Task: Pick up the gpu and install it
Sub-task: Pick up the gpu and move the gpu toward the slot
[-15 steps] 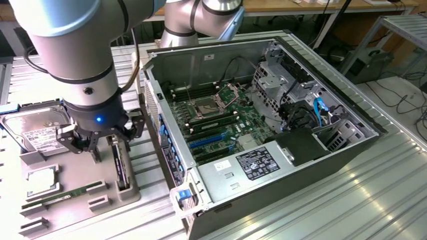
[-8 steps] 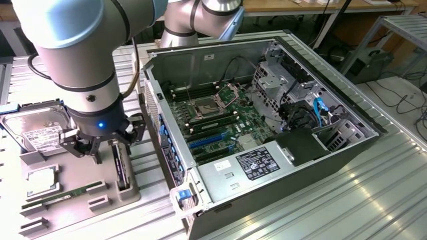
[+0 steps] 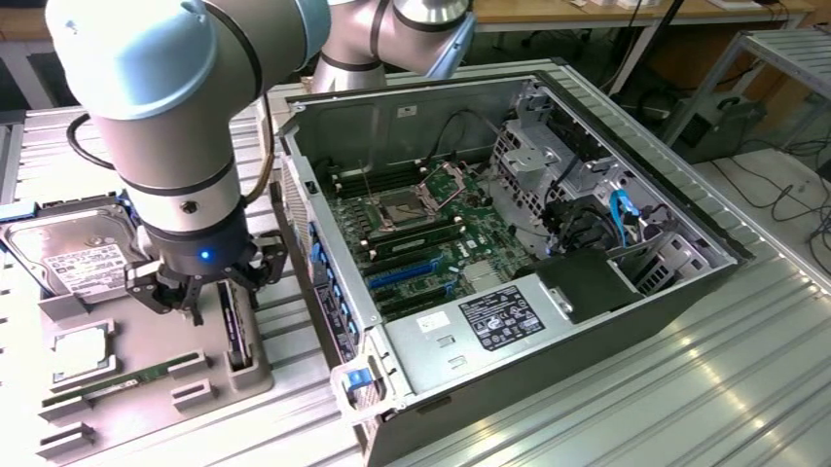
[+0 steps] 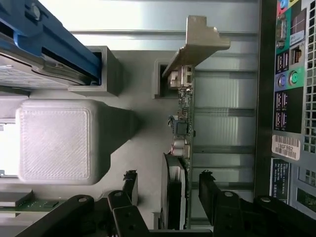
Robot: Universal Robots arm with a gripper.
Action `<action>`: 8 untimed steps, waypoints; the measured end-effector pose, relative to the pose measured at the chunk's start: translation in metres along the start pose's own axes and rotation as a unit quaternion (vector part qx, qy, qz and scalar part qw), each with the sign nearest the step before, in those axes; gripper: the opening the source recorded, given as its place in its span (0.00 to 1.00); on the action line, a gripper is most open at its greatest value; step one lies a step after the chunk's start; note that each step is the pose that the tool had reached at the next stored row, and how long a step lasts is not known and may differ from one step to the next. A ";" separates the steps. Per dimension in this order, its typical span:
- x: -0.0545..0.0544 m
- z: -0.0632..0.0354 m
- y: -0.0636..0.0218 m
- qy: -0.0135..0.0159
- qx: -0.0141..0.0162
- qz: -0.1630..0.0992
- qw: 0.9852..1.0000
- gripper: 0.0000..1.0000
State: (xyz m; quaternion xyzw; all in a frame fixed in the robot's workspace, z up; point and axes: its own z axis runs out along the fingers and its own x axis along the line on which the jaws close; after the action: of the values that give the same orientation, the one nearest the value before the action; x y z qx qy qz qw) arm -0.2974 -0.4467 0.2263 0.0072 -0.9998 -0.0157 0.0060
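My claw hangs over the grey holder just beside the computer case, spread wide, one finger on each side of the gpu, neither touching. The holder's slot keeps the card on edge, which I judge is meant to leave both flat faces open to a square grip.

gpu tail end lost under the gripper body, hard drive and RAM stick both chopped by the wrist view's edge, barcode sticker print way too tiny to read, arm upper part out of frame
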 end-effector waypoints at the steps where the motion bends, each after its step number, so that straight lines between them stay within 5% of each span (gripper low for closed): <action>1: 0.000 0.0004 0.0000 0.000 0.000 0.000 1.000 0.62; 8: 0.000 0.0004 -0.0016 0.000 0.000 0.000 1.000 0.62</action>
State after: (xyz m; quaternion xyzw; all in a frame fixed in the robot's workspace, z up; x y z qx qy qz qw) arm -0.2973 -0.4482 0.2258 0.0073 -0.9998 -0.0157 0.0062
